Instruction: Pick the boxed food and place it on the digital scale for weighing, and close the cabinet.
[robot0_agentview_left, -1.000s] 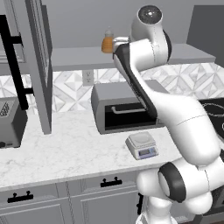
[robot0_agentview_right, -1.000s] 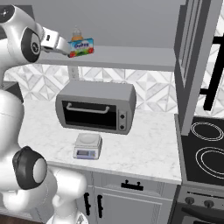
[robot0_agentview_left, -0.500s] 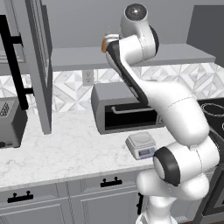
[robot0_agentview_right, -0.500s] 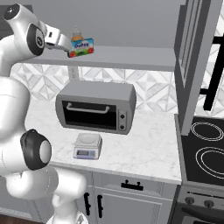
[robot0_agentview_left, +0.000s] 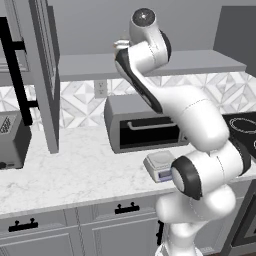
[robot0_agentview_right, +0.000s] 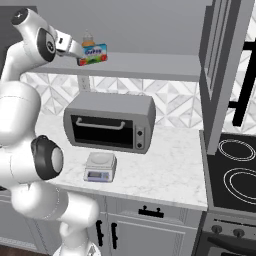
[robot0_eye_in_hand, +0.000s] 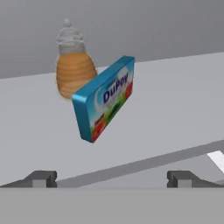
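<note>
**Open claw facing the box on the cabinet shelf**

A grey cabinet (robot0_agentview_right: 220, 75) stands open over a marble counter (robot0_agentview_right: 165, 165). On its shelf (robot0_agentview_right: 150, 65), near the left end, the boxed food (robot0_eye_in_hand: 105, 98) stands on edge before an orange bottle (robot0_eye_in_hand: 73, 65). The gripper (robot0_eye_in_hand: 111, 177) is spread wide, empty, short of the box. The digital scale (robot0_agentview_right: 100, 167) sits near the counter's front edge before the toaster oven (robot0_agentview_right: 110, 121).

Boxed food (robot0_eye_in_hand: 106, 99) stands tilted before orange bottle (robot0_eye_in_hand: 73, 70) (pale-capped).
</note>
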